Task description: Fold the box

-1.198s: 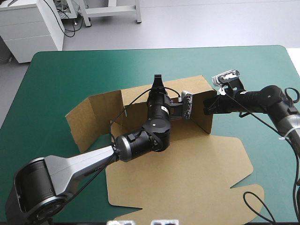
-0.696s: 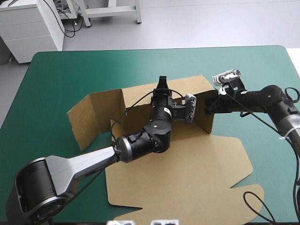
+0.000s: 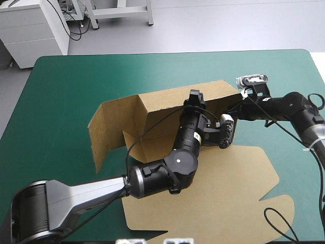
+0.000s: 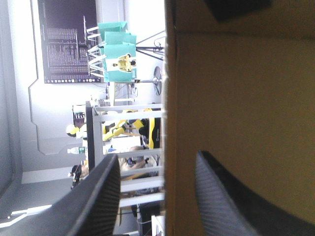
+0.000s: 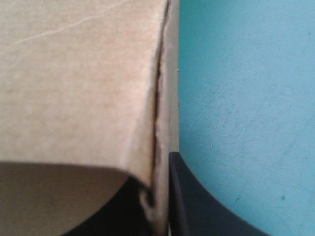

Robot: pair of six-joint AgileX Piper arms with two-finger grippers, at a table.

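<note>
The box [image 3: 167, 109] lies at the middle of the counter [image 3: 66, 81], its far wall [image 3: 203, 96] raised and its lid [image 3: 228, 193] flat on the near side.

The left jaws are released. They are set astride the top edge of the far wall, one finger [image 4: 101, 196] outside the board and one inside. The right jaws are clenched on the box at the right end of that wall, with the board edge pinched between them.

Compared with the earlier views, the left jaws are displaced to the right along the wall's top edge. The far wall is drawn to the right. The left flap [image 3: 104, 132] is swung nearer and stands steeper. The right jaws are found at the same corner, and the whole sheet is shifted slightly right.

The walls are judged to be partly formed. No flap is tucked yet, so the fold is incomplete.
</note>
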